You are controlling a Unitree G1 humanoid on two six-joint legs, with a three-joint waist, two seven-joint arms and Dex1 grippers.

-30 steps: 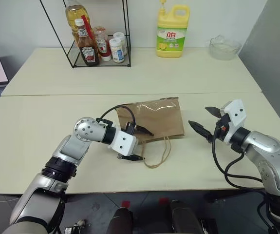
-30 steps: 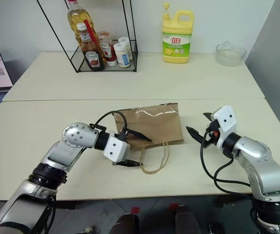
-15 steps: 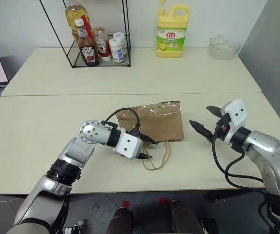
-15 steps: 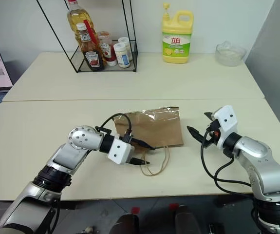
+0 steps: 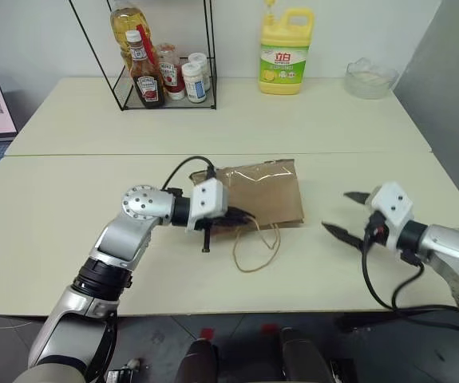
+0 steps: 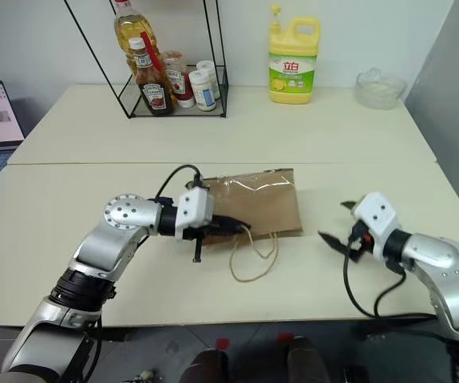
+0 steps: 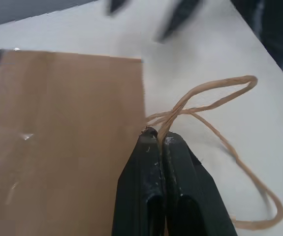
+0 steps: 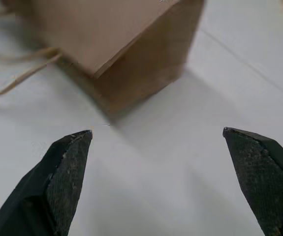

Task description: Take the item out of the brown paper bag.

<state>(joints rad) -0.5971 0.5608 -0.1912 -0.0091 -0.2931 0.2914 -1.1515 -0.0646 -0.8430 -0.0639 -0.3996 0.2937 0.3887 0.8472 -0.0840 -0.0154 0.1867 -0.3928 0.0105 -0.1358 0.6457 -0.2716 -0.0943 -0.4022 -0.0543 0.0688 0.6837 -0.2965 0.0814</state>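
Wire rack [image 5: 165, 56] at the back left of the tabletop [image 5: 61, 199] holds sauce bottles. Left tool [image 7: 159, 140] is pinched tight on a cord handle [image 7: 215, 98] of the brown paper bag [image 5: 261, 195], lying flat mid-tabletop; can't see the drink bottle. Right tool [image 5: 349, 214] gapes wide, nothing in it, just beside the bag.

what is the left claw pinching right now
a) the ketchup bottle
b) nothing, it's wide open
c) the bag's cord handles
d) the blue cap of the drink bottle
c: in the left wrist view the left claw is shut on the cord handles beside the edge of the brown paper bag.
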